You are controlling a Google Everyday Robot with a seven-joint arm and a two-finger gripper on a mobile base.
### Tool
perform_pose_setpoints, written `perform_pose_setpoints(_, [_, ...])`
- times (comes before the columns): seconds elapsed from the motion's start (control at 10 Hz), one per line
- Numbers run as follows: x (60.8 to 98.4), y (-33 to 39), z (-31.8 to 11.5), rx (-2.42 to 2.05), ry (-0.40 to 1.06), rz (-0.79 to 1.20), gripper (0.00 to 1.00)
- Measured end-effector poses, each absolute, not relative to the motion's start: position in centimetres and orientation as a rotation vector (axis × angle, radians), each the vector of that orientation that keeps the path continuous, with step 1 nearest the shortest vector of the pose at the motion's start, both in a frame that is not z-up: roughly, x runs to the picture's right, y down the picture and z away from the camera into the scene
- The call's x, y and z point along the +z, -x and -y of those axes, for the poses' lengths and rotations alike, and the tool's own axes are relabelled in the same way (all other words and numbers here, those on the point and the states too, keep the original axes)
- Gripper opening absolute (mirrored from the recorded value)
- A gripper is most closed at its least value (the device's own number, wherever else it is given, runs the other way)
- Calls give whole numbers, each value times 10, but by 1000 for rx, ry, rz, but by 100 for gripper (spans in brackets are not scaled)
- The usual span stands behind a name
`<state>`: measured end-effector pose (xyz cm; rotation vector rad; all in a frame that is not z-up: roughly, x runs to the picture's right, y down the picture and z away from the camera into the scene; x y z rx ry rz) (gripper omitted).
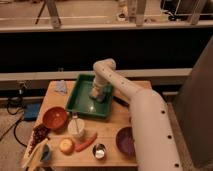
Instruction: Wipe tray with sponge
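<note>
**A:** Where is the hand right now?

**B:** The hand (98,94) is down inside the tray (80,102), toward the tray's right side, at the end of the white arm (142,115) that bends over from the right. It sits low, at or just above the tray floor.

**A:** Is it gripping the sponge?

**B:** I cannot tell. There is a pale, greyish lump right under the hand, but hand and sponge blur into one shape, so whether the closed hand has hold of the sponge is unclear.

**A:** And the tray itself?

**B:** Dark green, rectangular, raised rim, lying flat on the wooden desk (112,125). It takes up the back middle of the desk, with its long sides running slightly askew to the desk edge. The floor of the tray left of the hand shows bare green with a small bright glint.

**A:** What else is around the tray?

**B:** Just off the tray's back left corner lies a pale blue cloth (61,87). In front of the tray's left corner stands a round orange bowl (54,117). Close to the tray's front edge there is a white cup (76,128), and beyond that, further from the tray, a carrot (86,142) lying at a slant, a yellowish round fruit (66,145) and a small metal cup (99,150). A purple bowl (126,140) sits in front of the tray's right corner, partly behind the arm.
</note>
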<state>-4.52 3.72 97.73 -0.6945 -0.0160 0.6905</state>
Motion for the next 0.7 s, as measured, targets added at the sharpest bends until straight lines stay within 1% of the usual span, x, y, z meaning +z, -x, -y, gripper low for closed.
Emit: perform_pose_setpoints(0.7, [917,43,-82,623,712,48,0])
